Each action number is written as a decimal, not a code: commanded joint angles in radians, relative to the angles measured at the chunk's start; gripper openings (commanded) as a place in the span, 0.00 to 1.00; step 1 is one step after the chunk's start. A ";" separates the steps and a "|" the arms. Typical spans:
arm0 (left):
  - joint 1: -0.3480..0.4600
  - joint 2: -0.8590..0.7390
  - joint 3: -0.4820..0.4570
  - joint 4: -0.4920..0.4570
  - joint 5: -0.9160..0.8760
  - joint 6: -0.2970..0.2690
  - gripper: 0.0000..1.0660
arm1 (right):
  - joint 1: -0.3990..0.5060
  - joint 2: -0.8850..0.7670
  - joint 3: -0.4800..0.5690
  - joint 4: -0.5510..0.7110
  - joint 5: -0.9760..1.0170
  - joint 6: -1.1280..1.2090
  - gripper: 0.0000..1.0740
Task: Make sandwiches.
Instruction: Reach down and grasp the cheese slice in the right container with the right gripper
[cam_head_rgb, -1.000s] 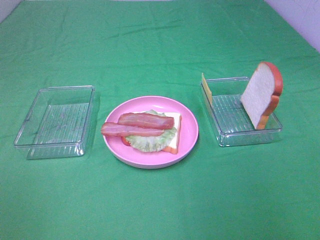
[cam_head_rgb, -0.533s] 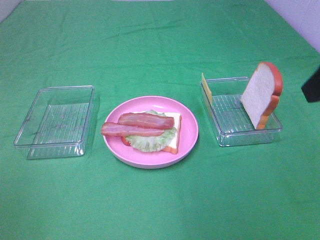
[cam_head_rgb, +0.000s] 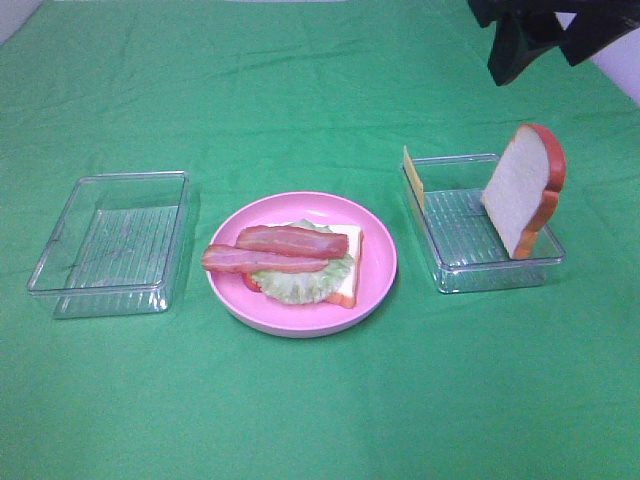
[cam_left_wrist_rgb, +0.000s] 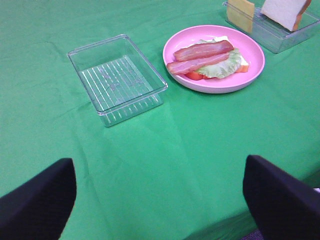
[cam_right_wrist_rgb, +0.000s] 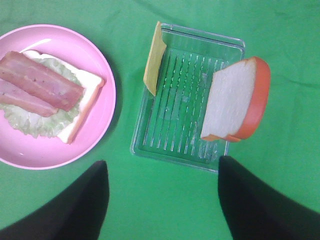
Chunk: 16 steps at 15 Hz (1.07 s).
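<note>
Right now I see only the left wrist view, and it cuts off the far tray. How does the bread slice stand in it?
Observer: The bread slice stands on edge, tilted, at the end of the tray away from the plate.
Operator: Thank you. Is the right gripper holding something?
Observer: No. The right gripper hangs in the air near that tray, open and touching nothing.
</note>
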 joint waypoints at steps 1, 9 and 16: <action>-0.001 -0.025 0.001 0.002 -0.011 -0.004 0.81 | 0.000 0.106 -0.105 -0.007 0.044 0.004 0.56; -0.001 -0.025 0.001 0.002 -0.011 -0.004 0.81 | 0.000 0.524 -0.523 0.099 0.221 0.003 0.56; -0.001 -0.023 0.001 0.002 -0.012 -0.004 0.81 | -0.150 0.744 -0.646 0.364 0.220 -0.023 0.50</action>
